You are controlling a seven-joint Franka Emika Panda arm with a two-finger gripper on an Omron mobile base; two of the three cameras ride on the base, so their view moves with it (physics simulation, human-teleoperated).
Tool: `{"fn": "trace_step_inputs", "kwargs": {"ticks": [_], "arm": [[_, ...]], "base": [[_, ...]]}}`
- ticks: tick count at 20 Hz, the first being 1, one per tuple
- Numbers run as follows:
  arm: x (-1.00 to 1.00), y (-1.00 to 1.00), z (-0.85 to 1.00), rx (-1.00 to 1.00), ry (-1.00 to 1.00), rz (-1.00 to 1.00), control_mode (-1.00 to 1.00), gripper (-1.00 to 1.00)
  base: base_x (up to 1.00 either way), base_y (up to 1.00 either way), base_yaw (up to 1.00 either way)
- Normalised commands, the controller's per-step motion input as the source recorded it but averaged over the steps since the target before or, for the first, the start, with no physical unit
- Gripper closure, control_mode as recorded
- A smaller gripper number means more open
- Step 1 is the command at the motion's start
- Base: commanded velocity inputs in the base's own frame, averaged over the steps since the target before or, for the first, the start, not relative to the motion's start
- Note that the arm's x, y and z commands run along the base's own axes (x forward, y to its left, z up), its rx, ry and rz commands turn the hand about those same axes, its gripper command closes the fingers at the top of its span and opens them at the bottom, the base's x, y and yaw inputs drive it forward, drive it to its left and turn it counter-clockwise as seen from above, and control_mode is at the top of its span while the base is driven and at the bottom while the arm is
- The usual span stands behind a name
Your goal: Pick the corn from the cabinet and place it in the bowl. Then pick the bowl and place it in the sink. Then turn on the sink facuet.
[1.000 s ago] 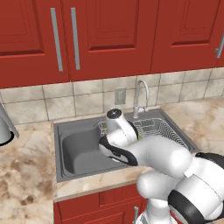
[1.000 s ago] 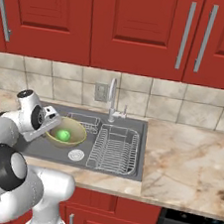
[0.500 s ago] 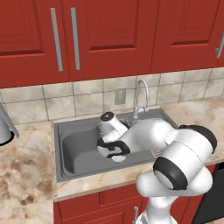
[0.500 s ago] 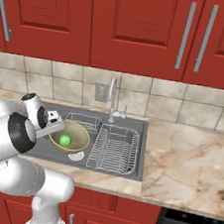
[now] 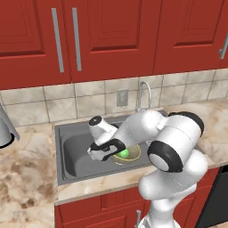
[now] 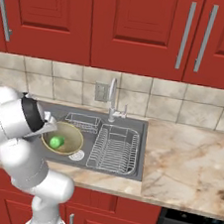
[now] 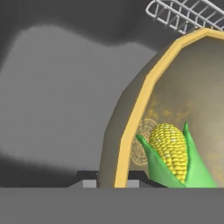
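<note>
Since the earlier frames the arm has been reaching further across and lower, carrying the bowl (image 5: 126,154) from above the basin's left part down to the floor of the sink (image 5: 75,151), beside the drain.

The gripper (image 5: 103,149) is closing on the bowl's near wall: in the hand view the yellowish rim (image 7: 135,113) is running straight down between the two dark fingertips (image 7: 89,180), one either side of it, so the claw is standing only narrowly apart, pinched on the wall. The corn (image 7: 171,155) is lying inside the bowl, at 3 o'clock from the rim in the hand view, yellow kernels showing between green husk leaves; from the right base view it is reading as a green lump (image 6: 56,142) in the bowl (image 6: 63,137).

A wire rack (image 6: 114,149) is sitting at 3 o'clock of the bowl in the basin, a smaller wire basket (image 6: 82,122) at 1 o'clock. The faucet (image 6: 112,100) is rising behind the rack. The red cabinet (image 6: 139,30) doors are hanging closed above.
</note>
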Motion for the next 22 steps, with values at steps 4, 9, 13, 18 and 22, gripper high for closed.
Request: {"fn": "trace_step_inputs", "kwargs": {"ticks": [4,9,13,18,22], "arm": [[0.36,0.25,-0.08,0.0,0.0,-0.2,-1.0,1.0],[0.42,0.01,-0.06,0.0,0.01,-0.19,-1.0,1.0],[0.36,0.0,-0.2,0.0,0.05,-0.17,-1.0,1.0],[0.21,0.0,-0.28,0.0,0.05,-0.15,-1.0,1.0],[0.27,0.0,-0.32,0.0,0.05,-0.13,-1.0,1.0]], "base": [[0.0,0.0,0.0],[0.0,0.0,0.0],[0.0,0.0,0.0],[0.0,0.0,0.0],[0.0,0.0,0.0]]}}
